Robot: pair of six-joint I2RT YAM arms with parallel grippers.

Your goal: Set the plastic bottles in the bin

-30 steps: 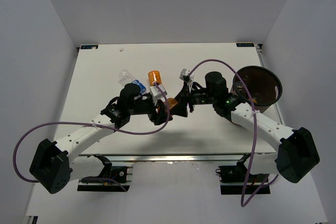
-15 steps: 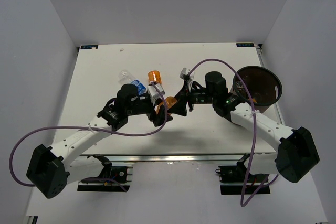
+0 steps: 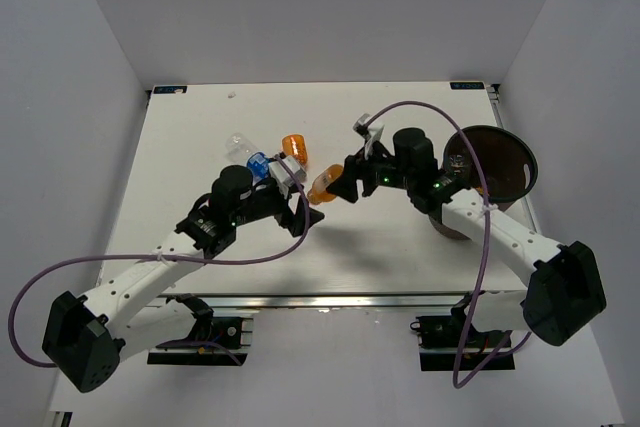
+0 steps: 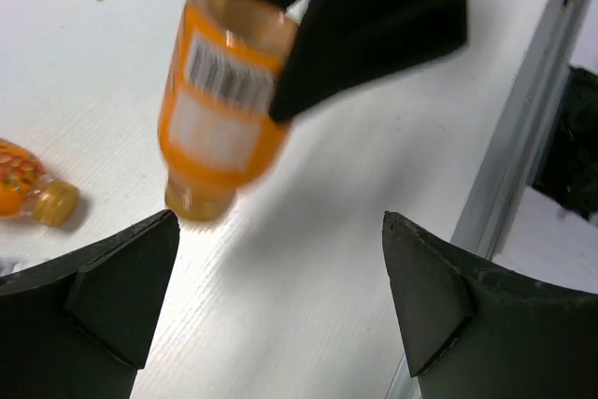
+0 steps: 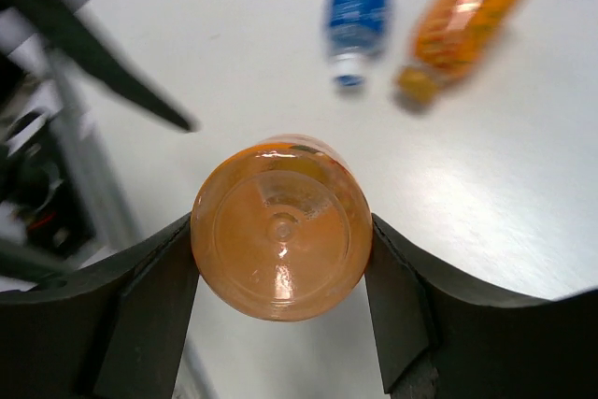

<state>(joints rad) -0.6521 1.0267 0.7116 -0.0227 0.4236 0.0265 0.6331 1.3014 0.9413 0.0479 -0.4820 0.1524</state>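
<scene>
bottle — orange — in right gripper

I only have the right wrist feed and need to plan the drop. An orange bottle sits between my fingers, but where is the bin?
Observer: In the top view the bin stands at the table's right edge, behind the right gripper and beside that arm's forearm.
Operator: Is the left arm close?
Observer: Yes. The left gripper faces your orange bottle from just to its left, apart from it.
Operator: Is it holding anything?
Observer: No. The left wrist view shows its fingers wide apart with nothing between them.
</scene>
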